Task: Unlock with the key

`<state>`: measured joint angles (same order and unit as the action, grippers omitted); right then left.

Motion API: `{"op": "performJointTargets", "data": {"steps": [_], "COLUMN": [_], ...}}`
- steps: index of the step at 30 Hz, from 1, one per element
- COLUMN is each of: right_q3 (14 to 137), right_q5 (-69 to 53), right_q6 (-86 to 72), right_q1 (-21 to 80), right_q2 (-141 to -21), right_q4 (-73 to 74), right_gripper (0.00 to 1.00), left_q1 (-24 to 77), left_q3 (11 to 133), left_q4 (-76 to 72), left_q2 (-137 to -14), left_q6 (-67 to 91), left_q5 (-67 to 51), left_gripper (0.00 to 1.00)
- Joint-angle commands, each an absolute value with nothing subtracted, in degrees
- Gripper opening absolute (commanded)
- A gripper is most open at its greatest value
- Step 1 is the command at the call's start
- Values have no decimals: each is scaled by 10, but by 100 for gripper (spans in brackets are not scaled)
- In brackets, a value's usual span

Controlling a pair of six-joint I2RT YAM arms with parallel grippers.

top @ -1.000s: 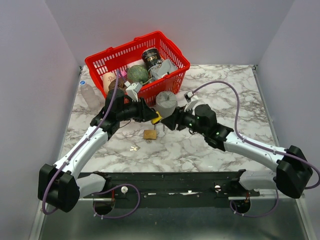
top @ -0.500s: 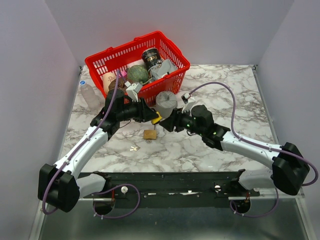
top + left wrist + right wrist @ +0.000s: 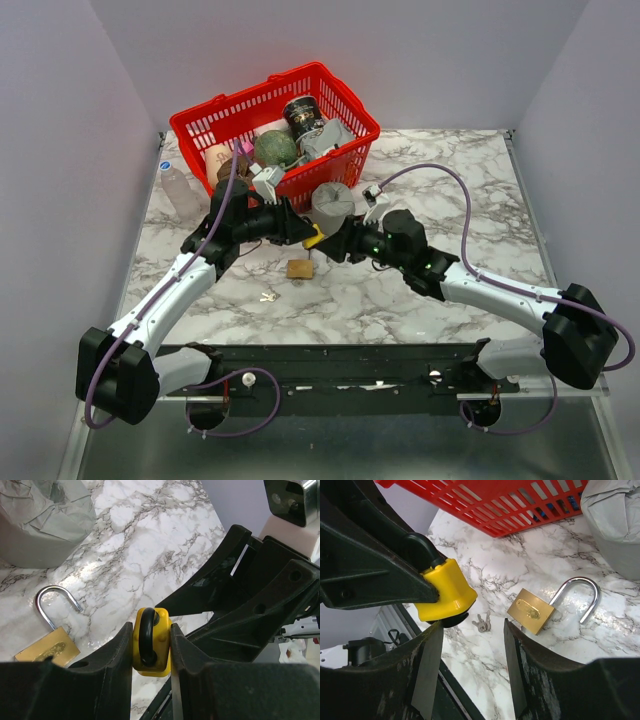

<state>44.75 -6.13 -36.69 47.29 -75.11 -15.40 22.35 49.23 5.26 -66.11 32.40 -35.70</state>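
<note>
My left gripper is shut on a yellow padlock with a black shackle and holds it above the table; the wrist view shows it pinched between the jaws. My right gripper is open and empty, right next to the padlock, whose base sits just above my left finger. A small bunch of keys lies on the marble below, also seen from the top. A brass padlock with its shackle swung open lies on the table.
A red basket full of items stands at the back. A grey wrapped pot stands just behind the grippers. A clear bottle lies at the far left.
My right gripper has moved a little to the left, closer to the yellow padlock. The left arm has held still.
</note>
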Motion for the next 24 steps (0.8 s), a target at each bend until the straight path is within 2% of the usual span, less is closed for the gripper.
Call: {"op": "performJointTargets", "data": {"steps": [1,24], "right_q3": [458,441], "right_q5": [-71,-7], "right_q6": [-381,-457], "right_q1": [475,476], "right_q2": [-746,-788], "right_q4": [-178,-191], "right_gripper": [59,59], "left_q1": [221,221], "left_q3": [491,476], "left_q4": [20,-16], "left_q2": [-644,-624], "left_q6": [323,337], "left_q5": [-379,-395], "left_gripper": [0,0]}}
